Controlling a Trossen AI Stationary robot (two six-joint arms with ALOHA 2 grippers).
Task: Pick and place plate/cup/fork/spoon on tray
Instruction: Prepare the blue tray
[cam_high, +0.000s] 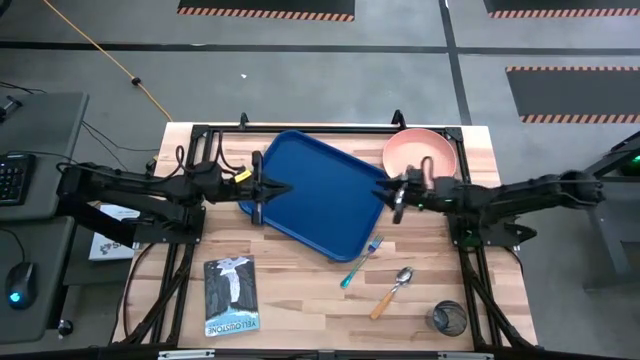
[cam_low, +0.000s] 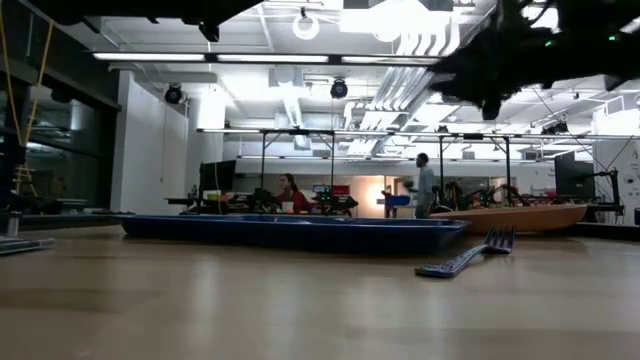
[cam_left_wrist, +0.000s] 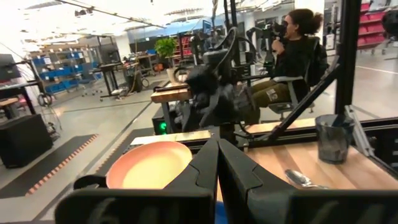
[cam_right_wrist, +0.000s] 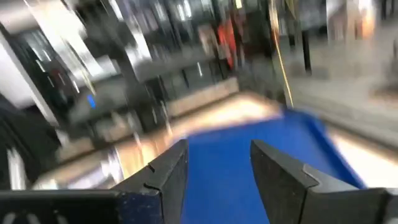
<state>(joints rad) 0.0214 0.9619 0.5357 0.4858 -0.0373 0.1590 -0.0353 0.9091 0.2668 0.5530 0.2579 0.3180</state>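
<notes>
Right jaws (cam_high: 397, 196): parted, empty, over the tray (cam_high: 310, 195)'s right edge. Plate (cam_high: 421, 152) just beyond, far right, partly under this arm. Left jaws (cam_high: 262, 188): clenched, empty, at tray's left edge.

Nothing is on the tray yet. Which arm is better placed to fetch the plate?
The right. Its end effector hangs open at the tray's edge, right beside the plate. The left end effector, shut, is across the tray from it.
</notes>
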